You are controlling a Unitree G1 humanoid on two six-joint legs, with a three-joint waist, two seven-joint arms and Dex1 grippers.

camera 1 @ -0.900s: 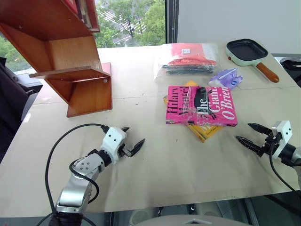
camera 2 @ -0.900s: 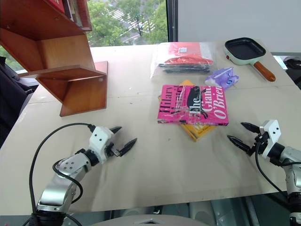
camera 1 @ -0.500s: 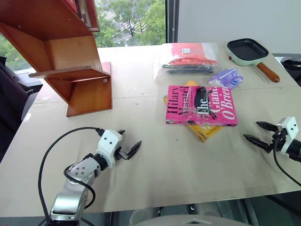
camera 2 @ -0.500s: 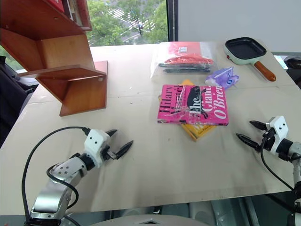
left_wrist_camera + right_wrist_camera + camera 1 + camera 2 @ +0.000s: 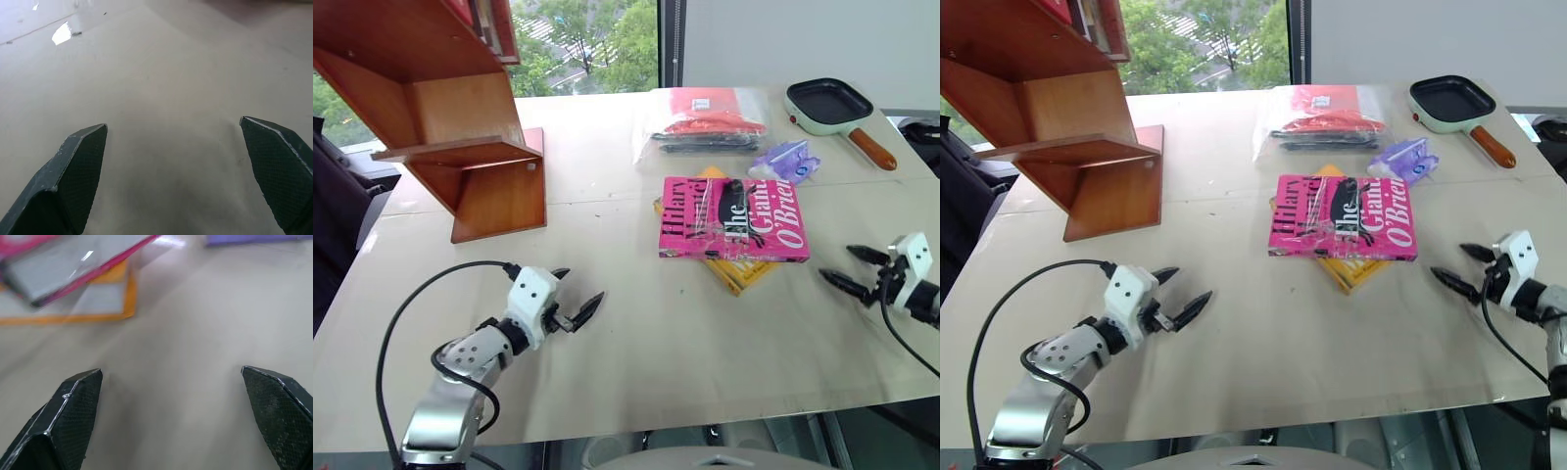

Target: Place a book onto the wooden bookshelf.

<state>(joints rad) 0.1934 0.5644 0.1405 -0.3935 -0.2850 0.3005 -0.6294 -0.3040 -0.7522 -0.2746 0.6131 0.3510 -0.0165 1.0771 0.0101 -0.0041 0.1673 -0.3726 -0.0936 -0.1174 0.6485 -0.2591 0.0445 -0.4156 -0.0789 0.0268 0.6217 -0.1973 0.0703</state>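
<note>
The pink book [image 5: 732,219] lies flat at the table's centre-right, on top of a yellow book [image 5: 736,276]. At the far left stands the wooden bookshelf [image 5: 450,117], reddish-brown with slanted panels. My left gripper [image 5: 579,286] hovers open over bare table near the front left, well short of the book. To the right of the book, my right gripper [image 5: 837,262] is open and points toward it with a gap between. The right wrist view shows the book's edge [image 5: 73,264] ahead of its fingers [image 5: 73,406]. Nothing sits between the left fingers [image 5: 83,161].
A mint frying pan [image 5: 829,106] with a brown handle sits at the far right corner. A clear bag of red items [image 5: 705,119] and a purple packet [image 5: 785,162] lie behind the books. The table's front edge [image 5: 705,416] runs well below both grippers.
My left gripper has drifted a little left and back toward the front edge. My right gripper has moved right, away from the book. The books have not moved.
</note>
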